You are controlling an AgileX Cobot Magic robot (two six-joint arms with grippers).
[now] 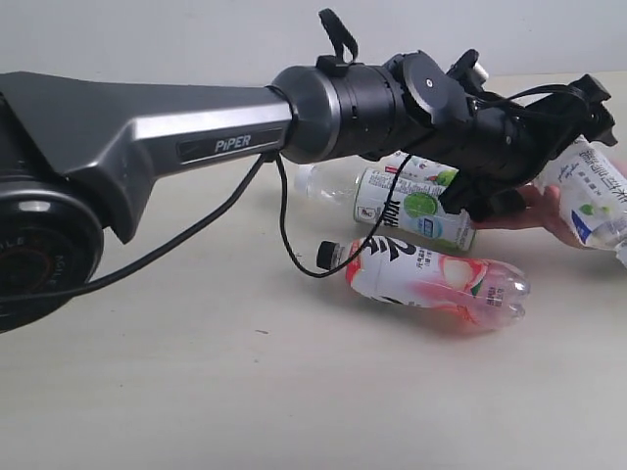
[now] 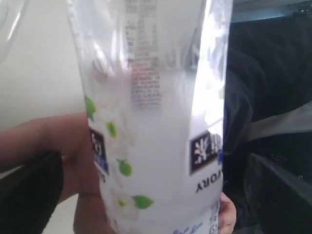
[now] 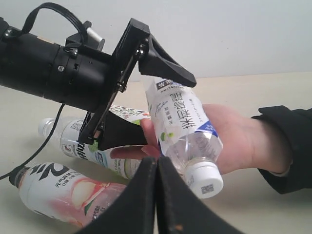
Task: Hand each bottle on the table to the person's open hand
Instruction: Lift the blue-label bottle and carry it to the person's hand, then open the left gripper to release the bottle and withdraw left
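The white leaf-print bottle (image 1: 596, 186) (image 2: 161, 146) (image 3: 183, 122) lies cap-down in the person's open hand (image 1: 537, 211) (image 3: 243, 136) at the right. My left gripper (image 1: 554, 162) (image 2: 156, 195) (image 3: 168, 109) straddles it, open, with a gap showing on each side. The lime-label bottle (image 1: 411, 208) (image 3: 105, 156) and the pink bottle with black cap (image 1: 431, 279) (image 3: 58, 192) lie on the table (image 1: 196, 392). The patterned white-orange bottle (image 1: 416, 168) (image 3: 129, 113) lies behind, mostly hidden by the arm. My right gripper (image 3: 157, 163) is shut and empty, near the hand.
My left arm (image 1: 196, 127) stretches across the scene above the table, with its black cable (image 1: 289, 235) hanging close to the pink bottle's cap. The person's dark sleeve (image 3: 287, 146) is at the far right.
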